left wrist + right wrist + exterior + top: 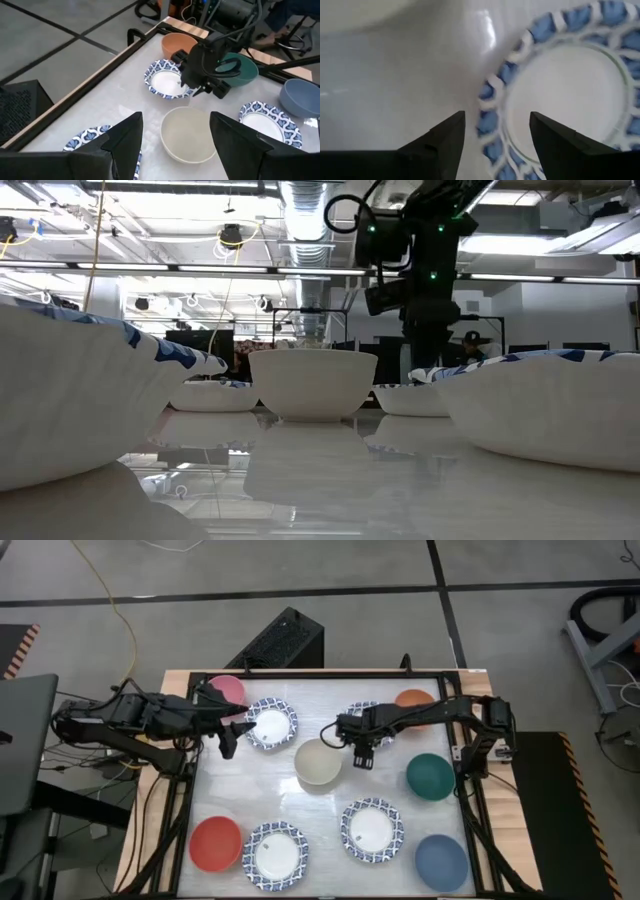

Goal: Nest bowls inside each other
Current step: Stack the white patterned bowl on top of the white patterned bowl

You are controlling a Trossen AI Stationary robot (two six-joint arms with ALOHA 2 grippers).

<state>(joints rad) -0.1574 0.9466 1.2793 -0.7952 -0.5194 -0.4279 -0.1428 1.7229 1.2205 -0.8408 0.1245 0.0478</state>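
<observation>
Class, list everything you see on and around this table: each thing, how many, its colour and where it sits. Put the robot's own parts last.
Patterned bowls: four, white with blue rims; far left, far middle under the right arm, near left, near right.
Pink bowl: one, far left corner.
Orange bowl: one, far right.
Cream bowl: one, table middle.
Teal bowl: one, right side.
Red bowl: one, near left corner.
Blue bowl: one, near right corner.
Table: one, white top, black frame.
Left claw: dark, open, beside the far-left patterned bowl.
Right claw: dark, open, beside the cream bowl.
</observation>
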